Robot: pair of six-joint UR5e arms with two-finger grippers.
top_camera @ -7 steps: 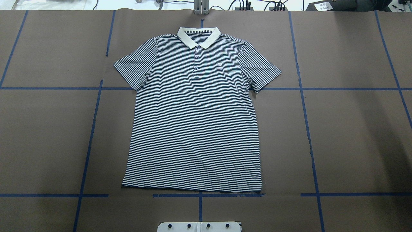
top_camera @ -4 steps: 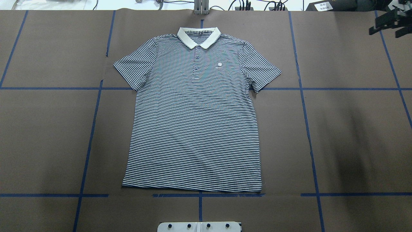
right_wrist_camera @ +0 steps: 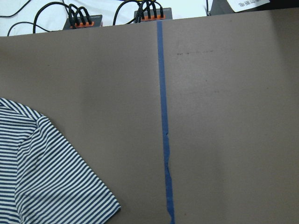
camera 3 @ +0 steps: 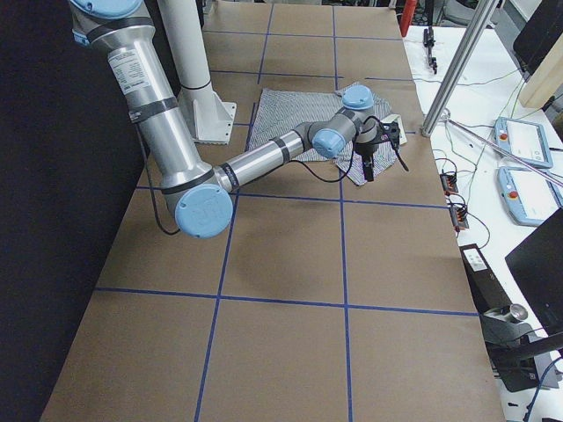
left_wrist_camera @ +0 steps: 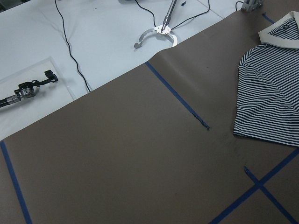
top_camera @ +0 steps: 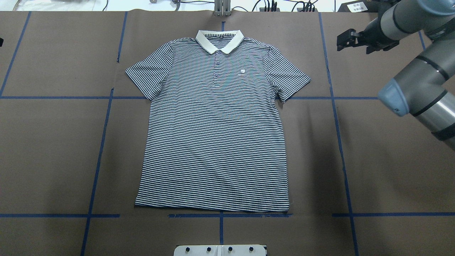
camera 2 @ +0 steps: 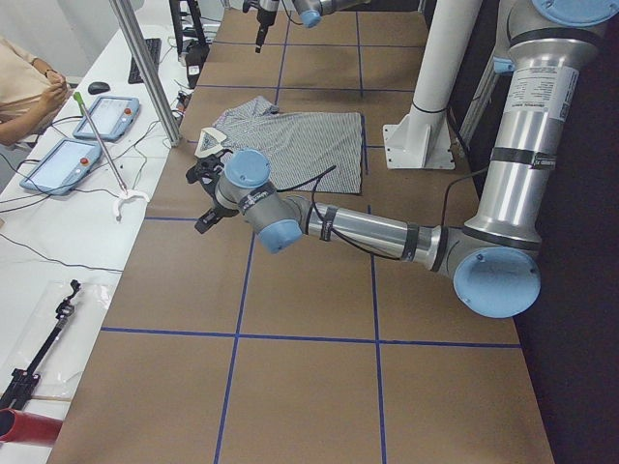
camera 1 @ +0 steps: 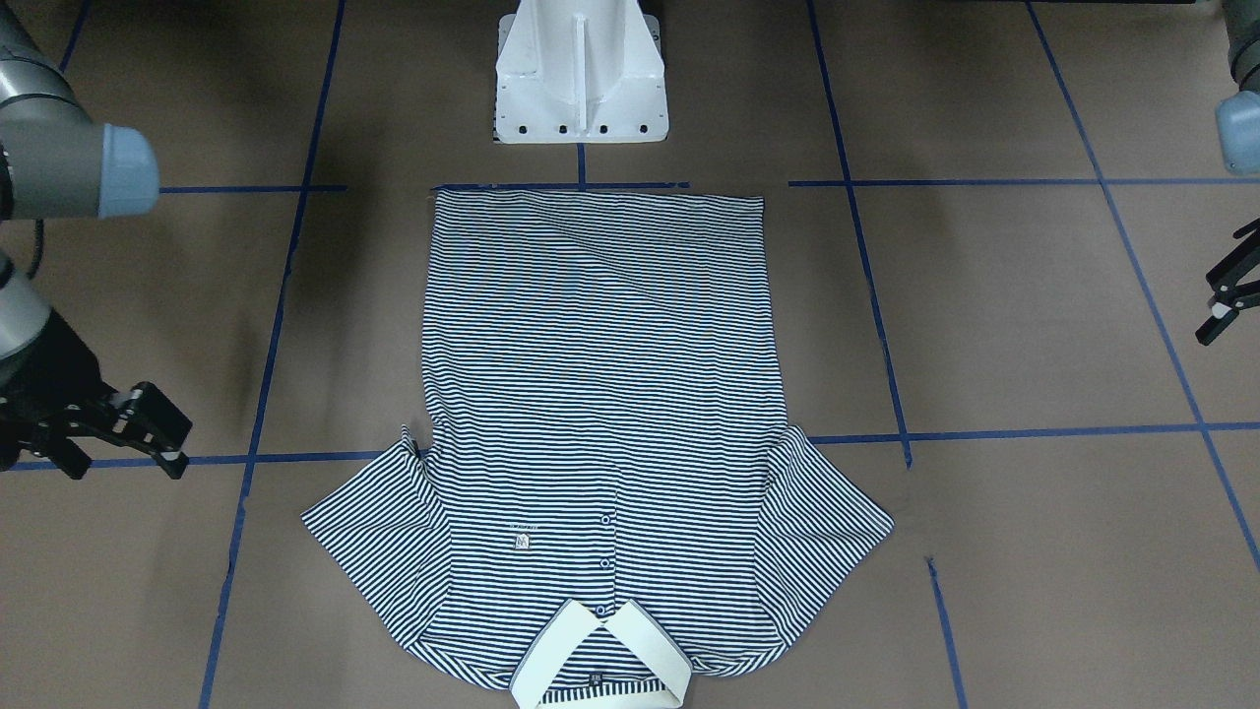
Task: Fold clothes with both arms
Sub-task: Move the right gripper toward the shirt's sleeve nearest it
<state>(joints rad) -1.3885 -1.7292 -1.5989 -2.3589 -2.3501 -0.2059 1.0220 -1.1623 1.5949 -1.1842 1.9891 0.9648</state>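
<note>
The striped polo shirt (top_camera: pixel 217 135) lies flat and face up in the middle of the table, cream collar (top_camera: pixel 219 39) at the far edge, sleeves spread. It also shows in the front view (camera 1: pixel 600 374). My right gripper (top_camera: pixel 341 42) hovers open and empty beyond the shirt's right sleeve, apart from it; in the front view it is at the left edge (camera 1: pixel 182 448). My left gripper (camera 1: pixel 1221 290) is open and empty, well off the shirt's left sleeve, only a dark tip at the overhead view's left edge. Both wrist views show a sleeve (left_wrist_camera: pixel 271 102) (right_wrist_camera: pixel 42 177) but no fingers.
The white pedestal base (camera 1: pixel 579 89) stands just behind the shirt's hem. Blue tape lines (top_camera: pixel 336 117) grid the brown table cover. Past the far edge is a white bench with cables, a white clamp (left_wrist_camera: pixel 156 35) and tablets (camera 2: pixel 97 116). An operator (camera 2: pixel 19 87) sits there.
The right arm has swung in from the right edge of the overhead view, its gripper moving left toward the shirt's right sleeve. The shirt has not moved.
</note>
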